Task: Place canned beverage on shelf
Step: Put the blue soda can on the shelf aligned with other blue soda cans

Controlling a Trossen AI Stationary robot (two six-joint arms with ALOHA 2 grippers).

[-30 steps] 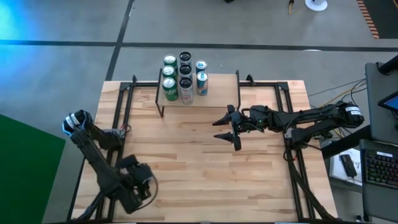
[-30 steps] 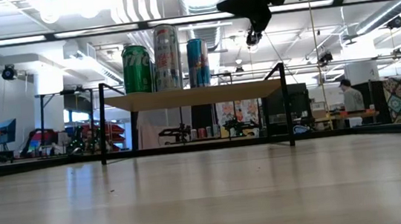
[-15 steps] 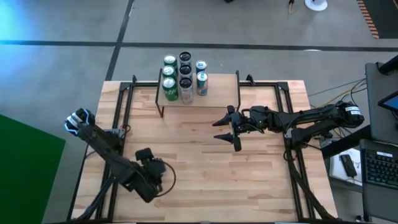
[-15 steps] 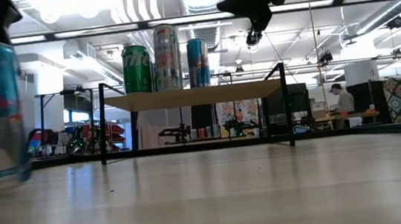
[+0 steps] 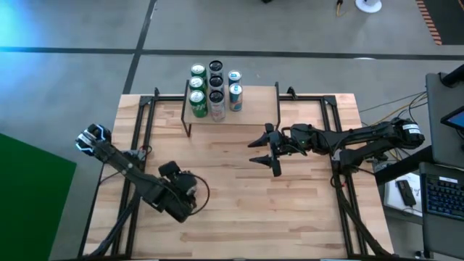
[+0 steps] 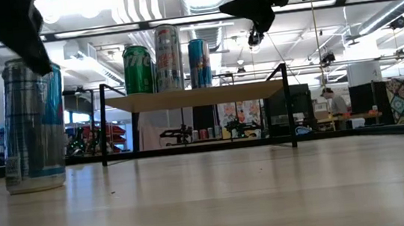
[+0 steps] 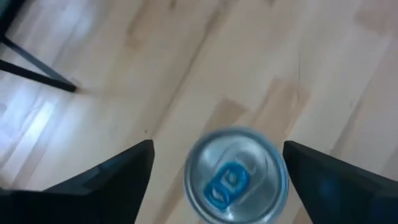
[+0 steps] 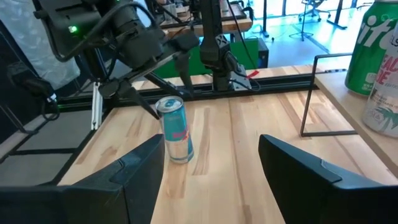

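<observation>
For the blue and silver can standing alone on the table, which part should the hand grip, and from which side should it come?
Grip the can around the middle of its round side wall, coming down from above. It stands upright on the table, with free space all around. The left hand hangs open directly over its top, one finger on each side, so lowering and closing should probably be enough.

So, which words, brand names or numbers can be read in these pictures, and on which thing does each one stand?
"it": large white letters, cut off by the picture's edge, on the green can on the shelf.
White can beside it: letters cut off, not readable.
Can on the table: a red mark, words too small to read.
Low view: all can labels blurred.
</observation>
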